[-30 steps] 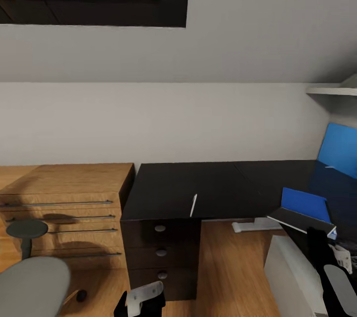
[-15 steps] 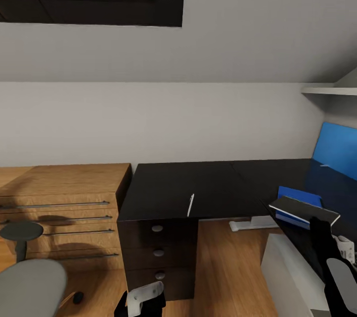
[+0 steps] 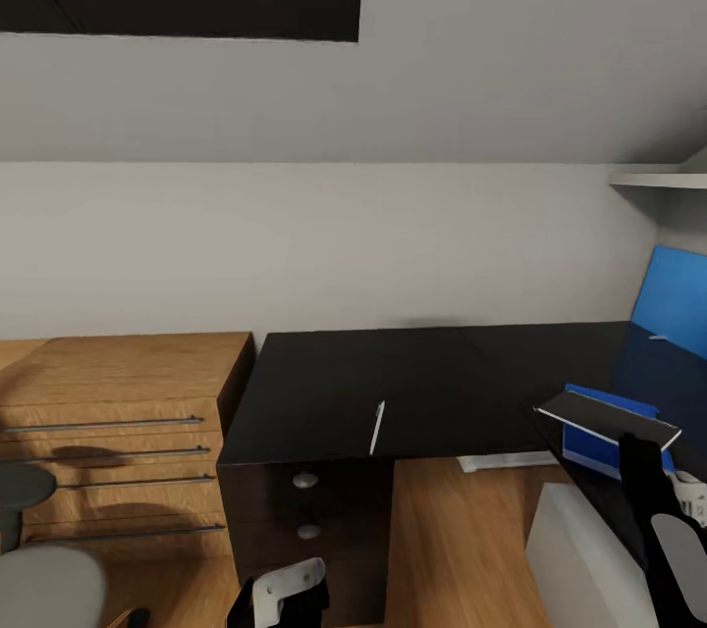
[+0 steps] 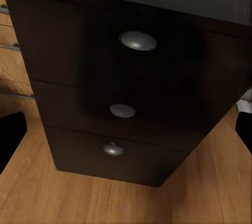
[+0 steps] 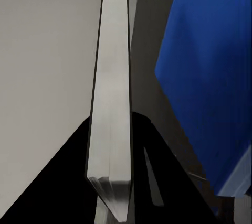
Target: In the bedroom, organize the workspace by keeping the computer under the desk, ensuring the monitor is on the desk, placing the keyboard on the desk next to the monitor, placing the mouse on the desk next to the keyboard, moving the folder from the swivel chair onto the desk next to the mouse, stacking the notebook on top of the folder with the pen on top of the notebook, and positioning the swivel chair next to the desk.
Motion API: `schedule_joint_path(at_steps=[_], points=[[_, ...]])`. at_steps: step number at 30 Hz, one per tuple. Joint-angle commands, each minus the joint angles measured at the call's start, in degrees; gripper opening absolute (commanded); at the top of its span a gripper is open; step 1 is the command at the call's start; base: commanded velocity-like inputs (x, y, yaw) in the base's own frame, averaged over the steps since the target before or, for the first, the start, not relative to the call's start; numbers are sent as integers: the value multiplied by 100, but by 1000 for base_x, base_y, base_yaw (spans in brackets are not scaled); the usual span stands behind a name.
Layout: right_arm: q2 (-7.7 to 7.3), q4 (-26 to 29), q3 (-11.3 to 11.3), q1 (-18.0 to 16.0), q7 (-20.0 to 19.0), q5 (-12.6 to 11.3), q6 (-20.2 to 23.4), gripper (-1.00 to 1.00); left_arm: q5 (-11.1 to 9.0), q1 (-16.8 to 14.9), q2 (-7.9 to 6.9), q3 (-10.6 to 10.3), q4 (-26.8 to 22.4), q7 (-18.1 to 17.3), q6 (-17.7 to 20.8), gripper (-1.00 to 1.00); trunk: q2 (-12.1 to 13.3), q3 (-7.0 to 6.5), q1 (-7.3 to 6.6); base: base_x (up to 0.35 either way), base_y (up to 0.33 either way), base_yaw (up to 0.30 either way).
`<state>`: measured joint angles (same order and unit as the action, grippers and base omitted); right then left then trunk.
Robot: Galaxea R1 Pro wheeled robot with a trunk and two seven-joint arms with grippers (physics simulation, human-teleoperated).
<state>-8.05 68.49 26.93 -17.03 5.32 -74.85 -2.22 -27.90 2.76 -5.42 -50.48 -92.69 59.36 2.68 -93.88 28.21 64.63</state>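
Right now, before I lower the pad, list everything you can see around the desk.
Glossy black L-shaped desk: one, centre.
Dark three-drawer unit: one, under the desk's left end.
Slim white pen: one, at the desk's front edge.
Bright-blue folder: one, desk's right part.
Dark grey notebook: one, held above the folder.
Light wooden dresser: one, left of the desk.
White computer tower: one, lower right.
Right gripper: black, shut on the notebook.

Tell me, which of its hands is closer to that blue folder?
The right. Its right hand holds the notebook just above the folder; the left hand hangs low by the drawer unit.
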Motion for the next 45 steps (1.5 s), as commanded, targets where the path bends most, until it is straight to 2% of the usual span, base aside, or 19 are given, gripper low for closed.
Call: schedule_joint_path(at_steps=[1, 5, 15, 45], points=[[-2, -42, 44, -2, 11, -72, -24, -100, -14, -3, -3, -6, -10, 25, 29, 100, -2, 5, 2, 226, -210, 0], [-16, -199, 132, -2, 12, -66, -26, -100, -14, -3, -2, -73, -12, 28, 27, 100, -2, 5, 2, 109, -104, 0], [-33, -230, 149, -2, 13, -56, -33, -100, -12, -3, -11, -222, -12, 31, 22, 100, -2, 5, 2, 50, -40, 0], [-36, -231, 286, -2, 30, -47, -33, -100, -11, -3, 0, -286, -10, 37, 22, 100, 38, -13, -20, 33, -80, 0]])
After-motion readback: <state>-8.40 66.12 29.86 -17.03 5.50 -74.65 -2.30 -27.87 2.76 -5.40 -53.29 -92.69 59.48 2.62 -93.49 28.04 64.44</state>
